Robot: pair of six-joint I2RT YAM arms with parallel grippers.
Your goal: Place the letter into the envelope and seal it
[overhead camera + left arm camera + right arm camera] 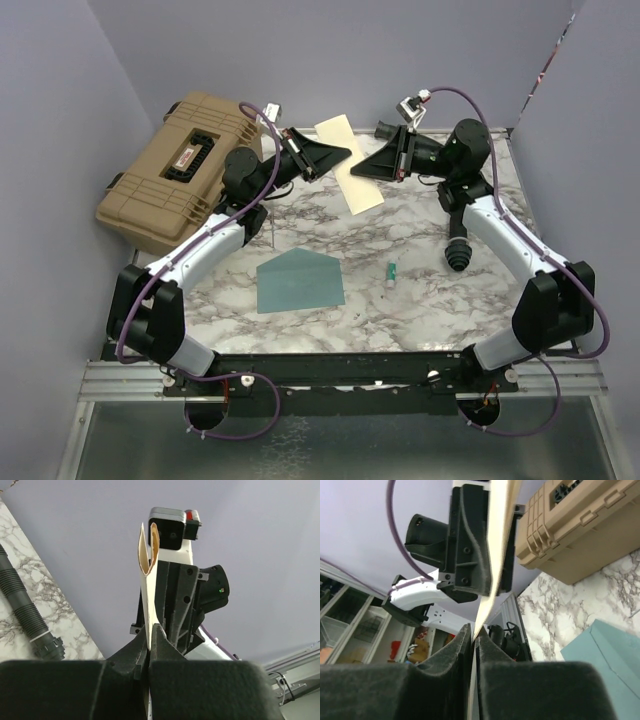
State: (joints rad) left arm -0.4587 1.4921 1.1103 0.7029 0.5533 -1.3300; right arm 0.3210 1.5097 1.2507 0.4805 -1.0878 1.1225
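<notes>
Letter [362, 190] sandwiched in left pincer [150, 632] and right pincer [474, 630], both clamped on it.

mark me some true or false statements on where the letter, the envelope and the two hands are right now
1. The left hand and the right hand both pinch the letter, holding it up off the table. True.
2. The letter is inside the envelope. False: the envelope lies flat on the table, apart from the raised letter.
3. The envelope sits on top of the tan case. False: it lies on the marble, nearer the arm bases than the case.
4. The tan case stands at the far left of the table. True.
</notes>
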